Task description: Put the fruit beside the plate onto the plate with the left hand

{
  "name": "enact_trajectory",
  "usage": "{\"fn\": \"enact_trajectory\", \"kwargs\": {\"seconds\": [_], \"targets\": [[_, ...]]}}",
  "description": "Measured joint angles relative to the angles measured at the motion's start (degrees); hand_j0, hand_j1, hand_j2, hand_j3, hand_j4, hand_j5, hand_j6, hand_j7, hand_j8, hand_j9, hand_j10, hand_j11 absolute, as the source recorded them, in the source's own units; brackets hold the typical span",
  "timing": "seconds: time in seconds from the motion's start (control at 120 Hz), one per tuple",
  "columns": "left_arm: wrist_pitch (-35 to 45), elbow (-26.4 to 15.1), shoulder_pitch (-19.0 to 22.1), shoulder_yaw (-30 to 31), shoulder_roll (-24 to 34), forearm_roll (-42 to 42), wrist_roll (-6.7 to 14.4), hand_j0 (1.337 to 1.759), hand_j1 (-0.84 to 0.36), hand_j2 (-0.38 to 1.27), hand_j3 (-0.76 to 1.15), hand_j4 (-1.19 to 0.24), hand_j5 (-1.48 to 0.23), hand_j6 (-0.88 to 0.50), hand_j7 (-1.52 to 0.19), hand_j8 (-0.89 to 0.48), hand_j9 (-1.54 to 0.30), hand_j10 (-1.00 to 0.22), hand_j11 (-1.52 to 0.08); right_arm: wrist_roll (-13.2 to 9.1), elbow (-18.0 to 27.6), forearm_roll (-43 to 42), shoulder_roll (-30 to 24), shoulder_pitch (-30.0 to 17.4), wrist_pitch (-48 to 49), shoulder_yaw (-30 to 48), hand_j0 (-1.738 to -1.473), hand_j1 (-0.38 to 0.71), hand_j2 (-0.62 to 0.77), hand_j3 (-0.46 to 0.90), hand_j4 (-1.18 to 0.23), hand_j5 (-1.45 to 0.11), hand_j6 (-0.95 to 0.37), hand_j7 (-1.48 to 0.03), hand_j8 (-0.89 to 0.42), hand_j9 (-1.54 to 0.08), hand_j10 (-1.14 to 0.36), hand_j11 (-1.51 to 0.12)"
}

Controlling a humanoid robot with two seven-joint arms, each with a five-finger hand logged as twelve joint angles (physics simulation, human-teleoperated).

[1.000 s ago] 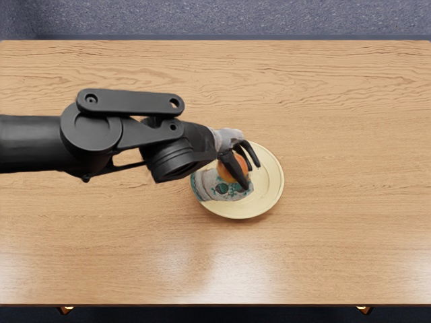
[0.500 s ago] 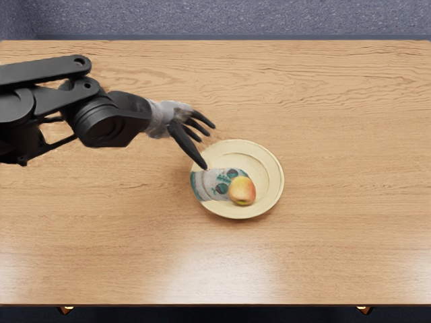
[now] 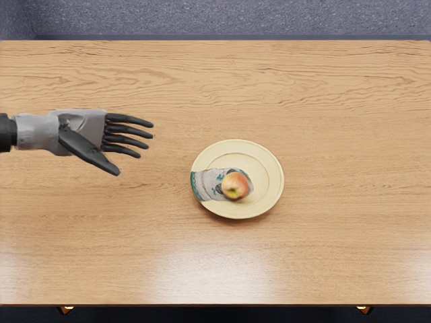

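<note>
Counter [image 3: 323, 101]: under everything, spanning the view from left edge to right edge.
Plate [image 3: 271, 172]: flat on the counter, near its middle, slightly toward the front edge.
Fruit [image 3: 234, 186]: on the plate, inside the rim, in the front-left part of the plate.
Left hand [image 3: 87, 134]: over the counter's left side, arm entering from the left edge; well left of the plate and a little behind it, apart from both plate and fruit, fingertips pointing right.
</note>
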Motion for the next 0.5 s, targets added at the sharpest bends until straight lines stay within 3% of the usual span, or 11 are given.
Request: {"fn": "enact_trajectory", "kwargs": {"seconds": [0.083,0.25,0.5], "targets": [[-0.49,1.51,2.76,-3.37,0.89,-2.81,0.0,1.658,0.04,0.05,0.0,-0.26,-0.34,-0.26,-0.34,-0.26,-0.34,-0.26,-0.34,0.01,0.0,0.0,0.0,0.0,0.08,-0.01,-1.658,-0.31,-0.01,0.0,-0.04,-0.05,-0.04,-0.05,-0.04,-0.05,-0.03,-0.05],[-0.8,4.94,3.33,-5.59,1.66,-5.47,0.0,1.658,0.04,0.05,0.0,-0.26,-0.34,-0.26,-0.34,-0.26,-0.34,-0.26,-0.34,0.01,0.0,0.01,0.0,0.0,0.14,-0.01,-1.658,-0.31,-0.01,0.0,-0.04,-0.05,-0.04,-0.05,-0.04,-0.05,-0.03,-0.05],[-0.87,5.98,3.3,-6.08,1.66,-6.1,0.0,1.658,0.04,0.05,0.0,-0.26,-0.33,-0.26,-0.33,-0.26,-0.33,-0.26,-0.33,0.01,0.0,0.01,0.0,0.0,0.15,0.04,-1.658,-0.31,-0.01,0.0,-0.04,-0.05,-0.04,-0.05,-0.04,-0.05,-0.03,-0.05]]}}
